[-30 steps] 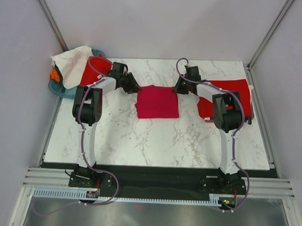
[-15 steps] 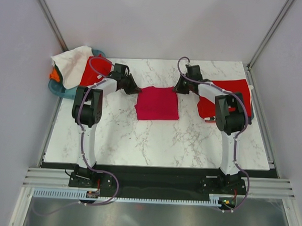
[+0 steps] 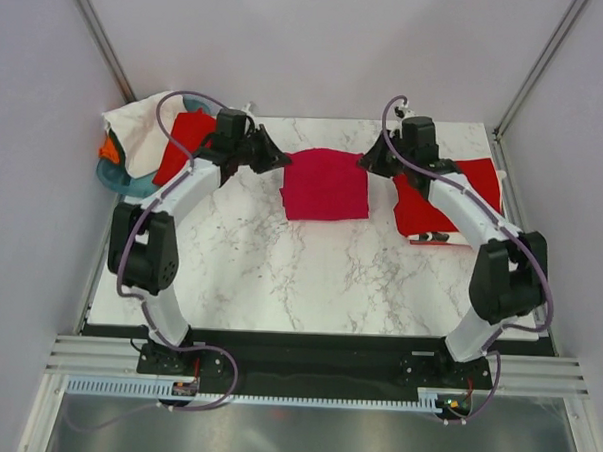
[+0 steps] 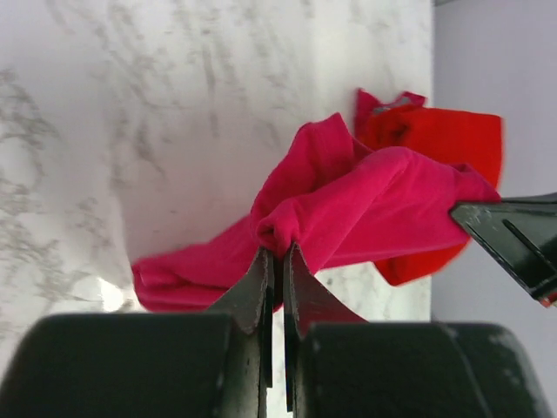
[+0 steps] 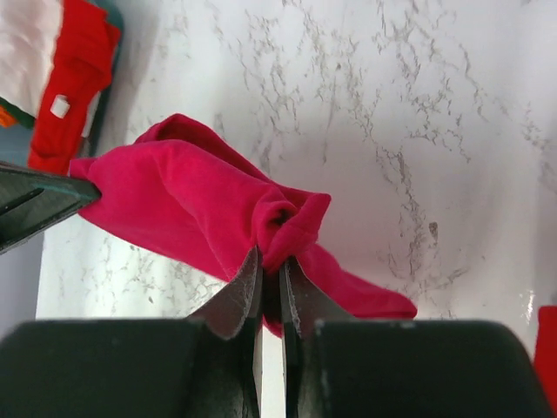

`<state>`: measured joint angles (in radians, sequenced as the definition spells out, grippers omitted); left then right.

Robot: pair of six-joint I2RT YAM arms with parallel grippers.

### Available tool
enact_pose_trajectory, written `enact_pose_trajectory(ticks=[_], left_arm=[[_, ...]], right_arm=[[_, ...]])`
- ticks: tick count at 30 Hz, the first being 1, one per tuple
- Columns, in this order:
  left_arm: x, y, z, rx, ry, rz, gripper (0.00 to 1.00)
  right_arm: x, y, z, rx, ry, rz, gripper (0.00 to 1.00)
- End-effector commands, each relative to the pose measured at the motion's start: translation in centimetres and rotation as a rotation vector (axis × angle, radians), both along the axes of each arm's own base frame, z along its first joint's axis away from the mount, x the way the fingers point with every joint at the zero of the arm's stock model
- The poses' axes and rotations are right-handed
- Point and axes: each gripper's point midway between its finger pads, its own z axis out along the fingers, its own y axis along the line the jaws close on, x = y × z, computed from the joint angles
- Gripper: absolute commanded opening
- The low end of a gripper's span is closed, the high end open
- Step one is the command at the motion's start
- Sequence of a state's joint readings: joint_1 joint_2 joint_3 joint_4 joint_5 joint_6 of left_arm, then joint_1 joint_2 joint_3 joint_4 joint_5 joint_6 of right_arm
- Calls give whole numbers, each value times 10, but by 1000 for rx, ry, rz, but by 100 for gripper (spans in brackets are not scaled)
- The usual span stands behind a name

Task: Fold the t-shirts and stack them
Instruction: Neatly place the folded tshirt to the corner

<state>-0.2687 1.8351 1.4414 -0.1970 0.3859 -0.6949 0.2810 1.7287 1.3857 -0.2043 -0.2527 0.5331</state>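
The crimson-magenta t-shirt (image 3: 326, 184), folded into a small rectangle, hangs lifted between both grippers at the table's far middle. My left gripper (image 3: 275, 161) is shut on its left edge; in the left wrist view the gripper (image 4: 278, 252) pinches a bunch of the crimson-magenta cloth (image 4: 365, 205). My right gripper (image 3: 372, 165) is shut on its right edge; in the right wrist view the gripper (image 5: 271, 259) pinches a roll of the same cloth (image 5: 200, 205). A bright red t-shirt (image 3: 448, 197) lies flat at the right, under the right arm. It also shows in the left wrist view (image 4: 444, 144).
A round teal basket (image 3: 123, 178) stands at the far left on the table's corner, draped with a white shirt (image 3: 141, 129), a red shirt (image 3: 185, 141) and a bit of orange cloth (image 3: 108, 149). The enclosure walls stand close on both sides.
Both arms have stretched away from me and raised the crimson-magenta shirt off the table, carrying it toward the far edge. The shirt now hangs between the two grippers.
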Motion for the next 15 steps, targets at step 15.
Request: enact_pose_trajectory(ticks=[15], left_arm=[[-100,-128,213,-283,-383,-122,2]], right_arm=[[-74,-177,187,-81,-343,-488,0]])
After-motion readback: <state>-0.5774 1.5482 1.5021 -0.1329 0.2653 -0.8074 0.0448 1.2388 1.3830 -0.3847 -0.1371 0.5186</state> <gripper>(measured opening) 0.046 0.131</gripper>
